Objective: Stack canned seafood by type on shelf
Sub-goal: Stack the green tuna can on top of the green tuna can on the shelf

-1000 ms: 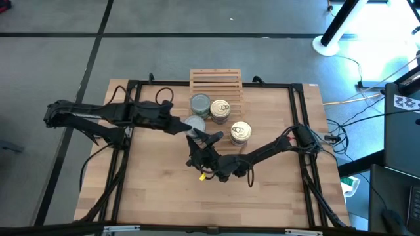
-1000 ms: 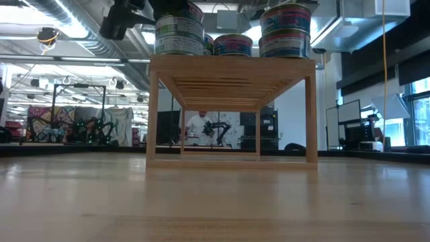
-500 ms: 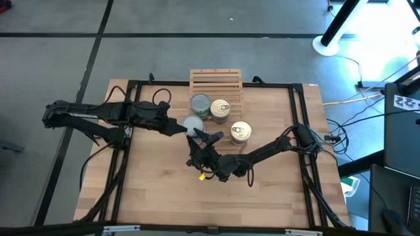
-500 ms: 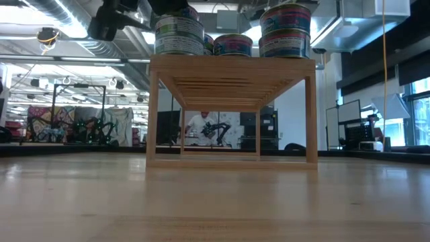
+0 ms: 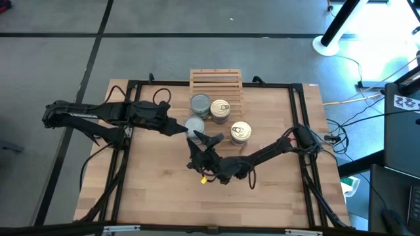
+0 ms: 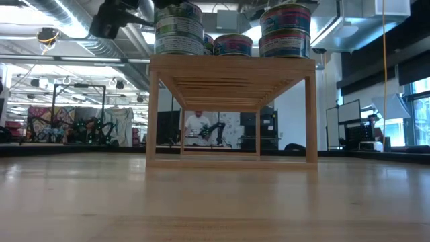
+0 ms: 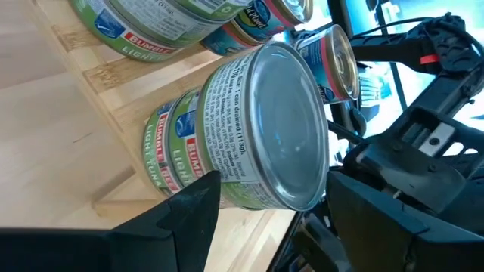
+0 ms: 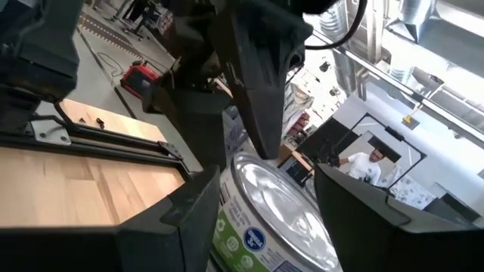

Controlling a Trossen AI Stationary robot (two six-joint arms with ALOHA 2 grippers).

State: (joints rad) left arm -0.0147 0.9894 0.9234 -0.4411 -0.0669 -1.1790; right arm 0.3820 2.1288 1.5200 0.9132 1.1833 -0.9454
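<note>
The left gripper (image 7: 272, 193) has its fingers part open beside a grey tin (image 7: 281, 113), lower left of the shelf (image 5: 216, 80), atop another tin at the shelf's corner. To finish well, I judge it should square the tin over the one below, then lift straight up. The right gripper (image 5: 202, 140) sits just below that tin in the high view, fingers apart and either side of it; it crowds the left one and should hold steady. Nearby stand another grey tin (image 5: 200, 103) and two gold tins (image 5: 220, 109) (image 5: 241, 132), close enough to be nudged. The stack is near the shelf's edge, so a tilt could drop it onto the surface (image 5: 157, 190).
</note>
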